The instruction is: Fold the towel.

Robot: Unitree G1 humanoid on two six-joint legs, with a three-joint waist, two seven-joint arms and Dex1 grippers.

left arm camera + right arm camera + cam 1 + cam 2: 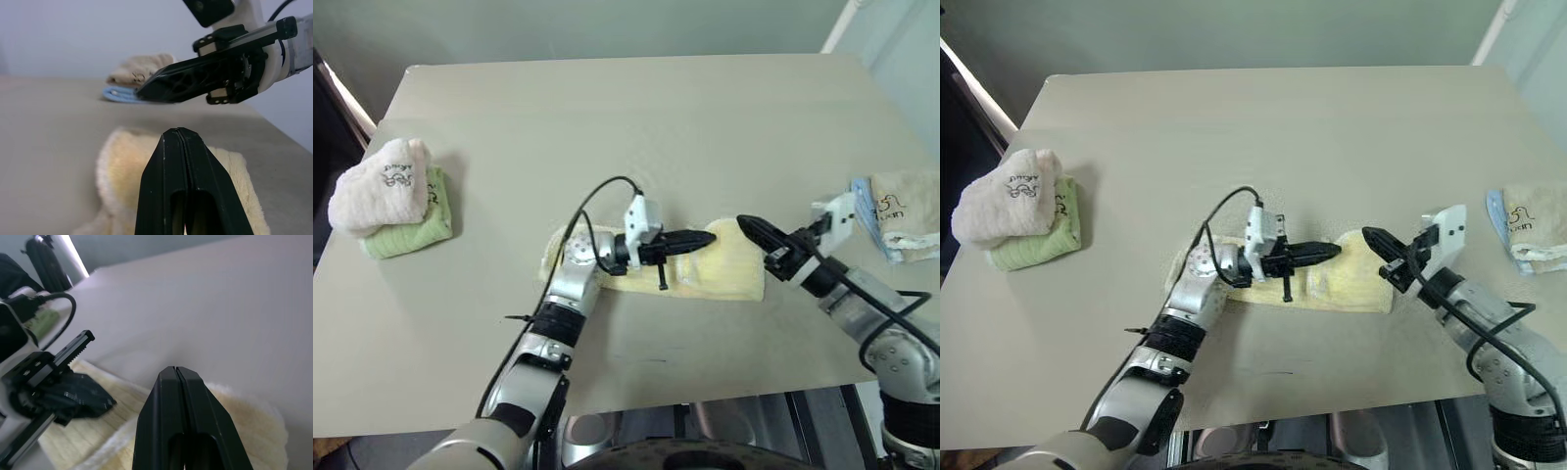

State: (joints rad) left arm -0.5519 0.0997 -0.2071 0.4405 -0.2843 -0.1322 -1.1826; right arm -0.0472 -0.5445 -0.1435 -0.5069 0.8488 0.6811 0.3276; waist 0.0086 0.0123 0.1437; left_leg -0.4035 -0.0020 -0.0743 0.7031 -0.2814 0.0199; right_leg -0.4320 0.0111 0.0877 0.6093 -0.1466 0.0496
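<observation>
Towel (705, 269), pale yellow terry, lies bunched in a long strip on the table (636, 117), nearer the front edge than the back, roughly mid-width. Its right end is rounded and fluffy; the left end runs under the left arm, so that part is hidden.

Left gripper (708, 238) reaches across the towel from the left side, pointing twd the right edge, fingers pressed together w/ nothing between them. The left wrist view shows the two black fingers (188, 181) meeting at the tips, above the cloth. Whether they touch the terry is hard to judge; prob. just above it.

Right gripper (742, 222) comes in from the right, pointing twd the left one, tips near each other over the towel's right half. Its fingers are also closed flat on each other, empty, as the right wrist view shows (183, 421).

Near the left edge: pink folded towel (380, 186) stacked on a green one (416, 230). At the right edge: beige folded towel (906, 208) on a blue one (864, 208).
</observation>
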